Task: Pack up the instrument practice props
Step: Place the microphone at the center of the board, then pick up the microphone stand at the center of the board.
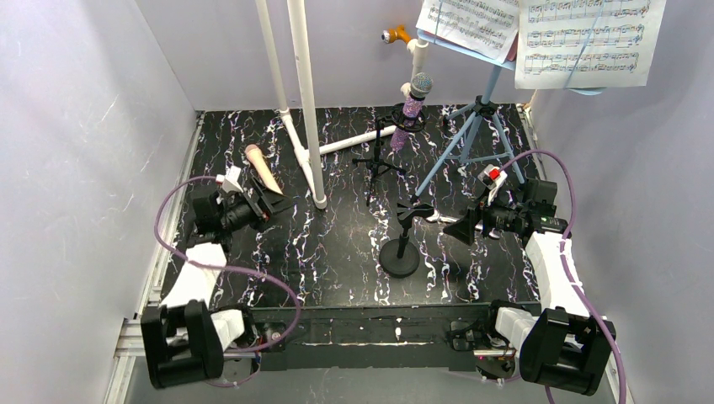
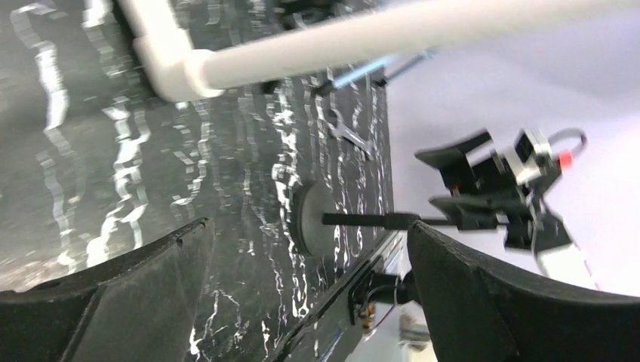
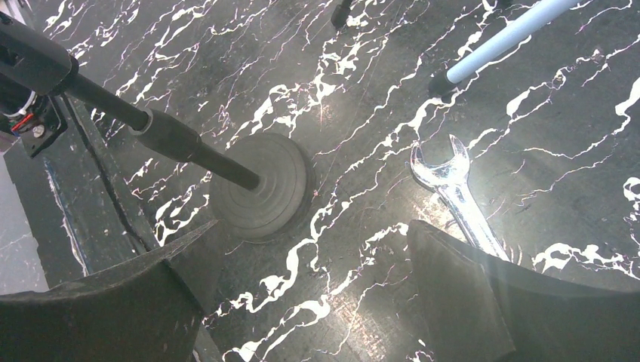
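Note:
A peach microphone (image 1: pixel 260 168) lies on the black marble table (image 1: pixel 337 261), just beyond my left gripper (image 1: pixel 271 202). That gripper is open and holds nothing (image 2: pixel 309 226). A purple glitter microphone (image 1: pixel 412 105) stands in the black mic tripod (image 1: pixel 380 158). The round-base holder (image 1: pixel 400 252) stands upright at centre front, its base (image 3: pixel 264 185) left of my right gripper (image 3: pixel 313 226). My right gripper (image 1: pixel 461 229) is open and empty. The light-blue music rack (image 1: pixel 476 126) stands at the back right and carries sheet-music pages (image 1: pixel 581 38).
White plastic pipes (image 1: pixel 303 93) rise from the table's back left, and one crosses the left wrist view (image 2: pixel 302 53). A silver wrench (image 3: pixel 453 188) lies flat by my right gripper's right finger. A rack leg (image 3: pixel 502 38) ends near it. Walls close in on both sides.

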